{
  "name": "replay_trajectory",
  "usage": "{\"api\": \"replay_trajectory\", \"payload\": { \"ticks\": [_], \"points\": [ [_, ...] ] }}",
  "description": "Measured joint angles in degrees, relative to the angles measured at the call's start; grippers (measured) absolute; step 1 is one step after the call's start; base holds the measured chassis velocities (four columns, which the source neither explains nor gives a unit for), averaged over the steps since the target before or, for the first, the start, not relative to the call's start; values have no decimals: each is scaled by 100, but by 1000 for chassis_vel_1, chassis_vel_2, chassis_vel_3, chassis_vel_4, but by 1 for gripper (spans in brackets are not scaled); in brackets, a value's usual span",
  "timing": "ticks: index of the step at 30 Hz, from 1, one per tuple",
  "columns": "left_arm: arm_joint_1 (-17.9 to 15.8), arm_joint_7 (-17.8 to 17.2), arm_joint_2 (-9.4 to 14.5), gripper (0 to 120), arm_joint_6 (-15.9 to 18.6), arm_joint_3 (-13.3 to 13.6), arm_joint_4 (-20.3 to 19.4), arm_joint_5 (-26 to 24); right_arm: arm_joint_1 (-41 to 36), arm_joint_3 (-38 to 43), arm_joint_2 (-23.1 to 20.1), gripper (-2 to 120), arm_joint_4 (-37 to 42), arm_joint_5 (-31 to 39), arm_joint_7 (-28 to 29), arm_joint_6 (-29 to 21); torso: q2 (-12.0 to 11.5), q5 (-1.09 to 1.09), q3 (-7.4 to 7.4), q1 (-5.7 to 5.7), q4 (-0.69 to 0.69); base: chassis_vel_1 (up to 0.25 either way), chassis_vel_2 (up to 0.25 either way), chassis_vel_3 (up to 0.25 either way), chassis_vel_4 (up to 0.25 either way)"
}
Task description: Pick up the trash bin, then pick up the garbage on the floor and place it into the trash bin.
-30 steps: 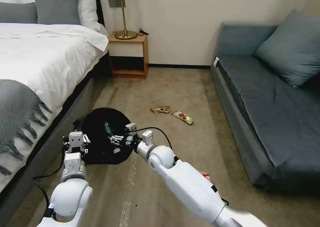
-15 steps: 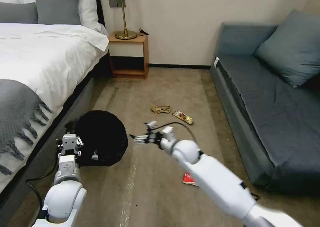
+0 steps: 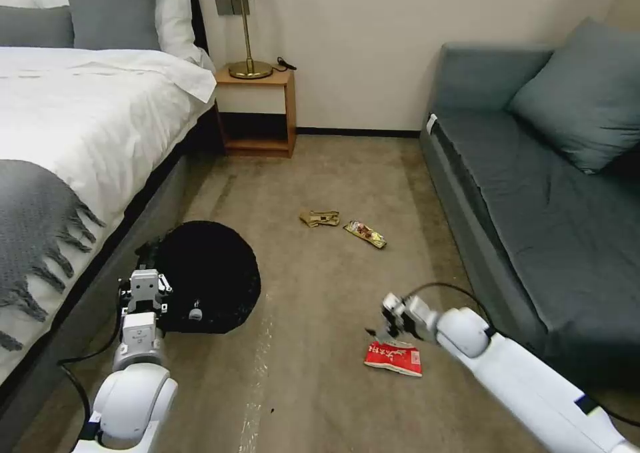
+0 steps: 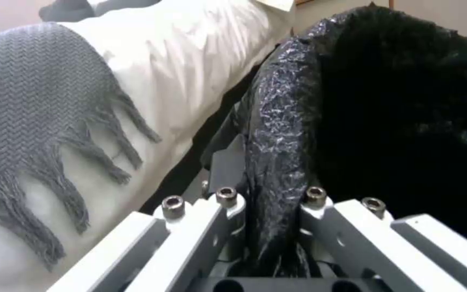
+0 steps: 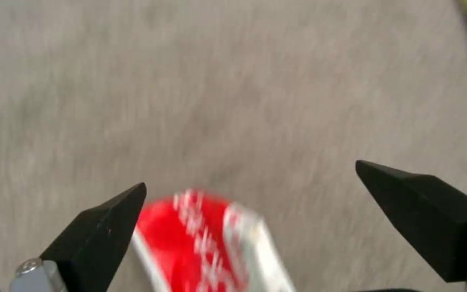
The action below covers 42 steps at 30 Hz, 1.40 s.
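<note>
Your right tool (image 3: 393, 320) has swung away from the trash bin (image 3: 207, 276) in the past second, crossing the carpet to the red-and-white packet (image 3: 393, 358). The bottle seen inside the liner a second ago is now lost in the black bag, so judge that item as delivered and the packet as the next pickup.

Head view: the bin hangs tilted beside the bed (image 3: 80, 126), its black-lined mouth facing you, with your left tool (image 3: 147, 290) at its near rim. The right tool hovers just above the packet's far edge on the floor. A tan paper wrapper (image 3: 320, 218) and a yellow-brown snack wrapper (image 3: 365, 234) lie near each other farther out, well apart from both arms, between the bed and the sofa (image 3: 533, 193).

Left wrist view: your left tool (image 4: 268, 211) is clenched on the bin's bag-wrapped rim (image 4: 282, 134), one finger on either side of it, with the bed's grey fringed throw (image 4: 39, 121) alongside.

Right wrist view: your right tool (image 5: 249, 219) is spread wide and holds nothing. The packet (image 5: 206, 243) sits between the two black fingertips (image 5: 103, 227), nearer one of them and not yet touched, with bare carpet beyond.
</note>
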Motion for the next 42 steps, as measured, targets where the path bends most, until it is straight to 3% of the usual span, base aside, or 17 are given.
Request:
{"api": "replay_trajectory", "payload": {
  "ticks": [13, 40, 42],
  "points": [
    [81, 1, -12, 5, 4, -1, -89, 45, -89, 262, 438, 99, -1363, -698, -192, 547, 0, 0, 0, 0, 1, 0, 0, 0, 0],
    [34, 54, 0, 5, -54, 20, 37, 81, 29, 558, 746, 0, -1993, -922, -415, 1036, 1, 0, 1, 0, 2, 0, 0, 0, 0],
    [38, 58, -5, 5, -57, 23, 30, 96, 31, 588, 750, 0, -2005, -934, -413, 1060, 1, 1, 1, 0, 2, 0, 0, 0, 0]
  ]
}}
